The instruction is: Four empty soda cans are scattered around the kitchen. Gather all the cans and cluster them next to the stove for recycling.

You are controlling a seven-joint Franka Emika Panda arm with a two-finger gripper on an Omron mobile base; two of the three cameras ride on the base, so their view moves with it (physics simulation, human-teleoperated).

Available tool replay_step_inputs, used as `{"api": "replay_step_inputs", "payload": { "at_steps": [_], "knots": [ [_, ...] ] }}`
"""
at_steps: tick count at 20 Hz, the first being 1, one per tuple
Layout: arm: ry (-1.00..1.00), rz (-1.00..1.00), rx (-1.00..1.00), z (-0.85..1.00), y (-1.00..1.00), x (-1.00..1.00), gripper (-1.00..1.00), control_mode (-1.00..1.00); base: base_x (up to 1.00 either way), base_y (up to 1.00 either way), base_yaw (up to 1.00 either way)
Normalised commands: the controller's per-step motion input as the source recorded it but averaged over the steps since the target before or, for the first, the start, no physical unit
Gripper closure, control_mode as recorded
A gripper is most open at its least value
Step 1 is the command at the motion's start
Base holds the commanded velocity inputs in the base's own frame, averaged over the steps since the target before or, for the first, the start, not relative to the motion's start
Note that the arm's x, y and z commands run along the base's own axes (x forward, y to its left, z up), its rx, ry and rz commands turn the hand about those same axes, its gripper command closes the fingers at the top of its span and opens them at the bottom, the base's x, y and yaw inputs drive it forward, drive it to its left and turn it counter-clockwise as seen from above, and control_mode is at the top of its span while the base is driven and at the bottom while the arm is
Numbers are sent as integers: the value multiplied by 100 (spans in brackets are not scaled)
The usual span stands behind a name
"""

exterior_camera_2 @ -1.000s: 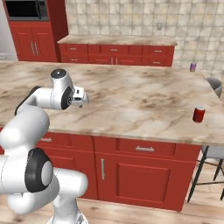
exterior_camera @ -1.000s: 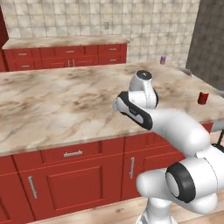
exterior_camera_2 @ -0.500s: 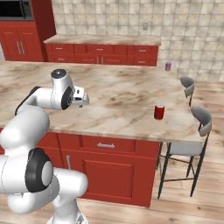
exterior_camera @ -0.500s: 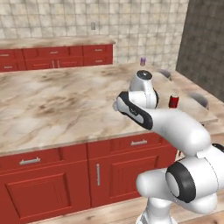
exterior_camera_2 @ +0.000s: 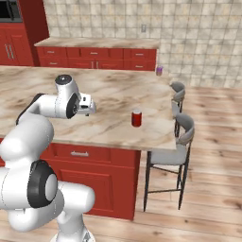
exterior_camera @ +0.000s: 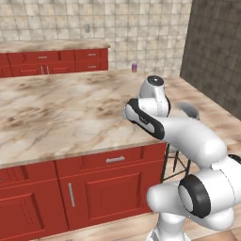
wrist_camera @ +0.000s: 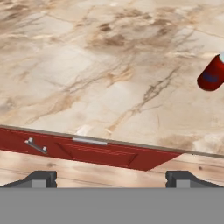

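Observation:
A red soda can (exterior_camera_2: pixel 136 118) stands upright on the beige marbled island counter (exterior_camera_2: pixel 108 94), near its right end. It also shows at the right edge of the hand view as a red can (wrist_camera: pixel 212 74). A purple soda can (exterior_camera_2: pixel 159 70) stands at the island's far right corner, seen too from the left base as a small purple can (exterior_camera: pixel 134 67). My gripper (exterior_camera_2: pixel 90 107) hovers over the island's near edge, left of the red can and apart from it. Its fingertips (wrist_camera: pixel 41 178) stand wide, so the gripper (wrist_camera: pixel 111 179) is open with nothing between. The stove is out of view.
Two grey bar stools (exterior_camera_2: pixel 185 130) stand at the island's right end. Red drawers and doors (exterior_camera: pixel 103 188) run under the island's near edge. A back counter with red cabinets (exterior_camera_2: pixel 94 52) lines the tiled wall. A dark tiled wall (exterior_camera: pixel 212 47) stands on the right.
The base has driven on, so the whole scene has slid left in both base views; the red can now sits nearer the arm. The arm's pose and the open gripper look the same.

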Motion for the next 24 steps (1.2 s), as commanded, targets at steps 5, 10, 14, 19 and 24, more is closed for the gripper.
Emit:
{"api": "replay_step_inputs", "payload": {
  "at_steps": [5, 10, 14, 19, 24],
  "knots": [
    [0, 0, 0, 0, 0, 0, -100, 100, 13, -70, 0],
    [0, 0, 0, 0, 0, 0, -100, 100, 12, -68, 0],
    [0, 0, 0, 0, 0, 0, -100, 100, 12, -67, 0],
    [0, 0, 0, 0, 0, 0, -100, 100, 16, -56, 0],
    [0, 0, 0, 0, 0, 0, -100, 100, 34, -29, 0]
  ]
}}
